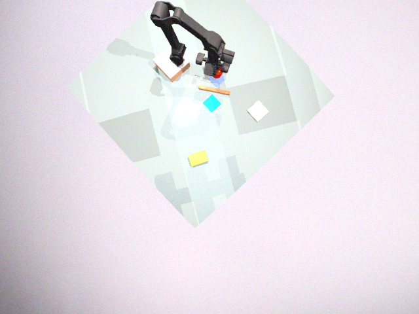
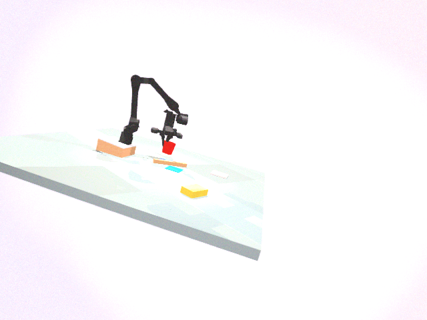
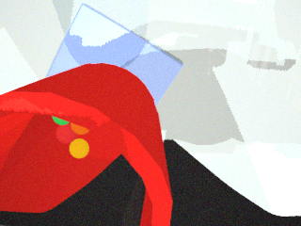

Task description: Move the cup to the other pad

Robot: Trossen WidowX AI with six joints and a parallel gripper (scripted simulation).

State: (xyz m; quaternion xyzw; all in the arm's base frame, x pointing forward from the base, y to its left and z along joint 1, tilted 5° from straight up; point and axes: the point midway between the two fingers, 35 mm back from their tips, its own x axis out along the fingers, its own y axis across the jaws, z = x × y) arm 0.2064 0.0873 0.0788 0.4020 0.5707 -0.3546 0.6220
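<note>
My gripper (image 1: pixel 216 70) (image 2: pixel 165 141) (image 3: pixel 154 148) is shut on the wall of the red cup (image 1: pixel 217 74) (image 2: pixel 169 148) (image 3: pixel 113 82), near its rim. The cup is held a little above the table, slightly tilted in the exterior view. Several marbles lie inside it; a yellow marble (image 3: pixel 79 149), an orange marble (image 3: pixel 80 128) and a green marble (image 3: pixel 60 121) show in the wrist view. A translucent blue pad (image 1: pixel 217 82) (image 3: pixel 166 71) lies below the cup. A cyan pad (image 1: pixel 211 103) (image 2: pixel 174 169) lies farther from the arm's base.
A low orange-brown bar (image 1: pixel 214 89) (image 2: pixel 169 163) lies between the blue and cyan pads. A white square (image 1: pixel 257 110) (image 2: pixel 219 174) lies flat to the right. A yellow block (image 1: pixel 198 157) (image 2: pixel 194 191) lies beyond the cyan pad. The arm stands on an orange-sided block (image 2: pixel 115 148).
</note>
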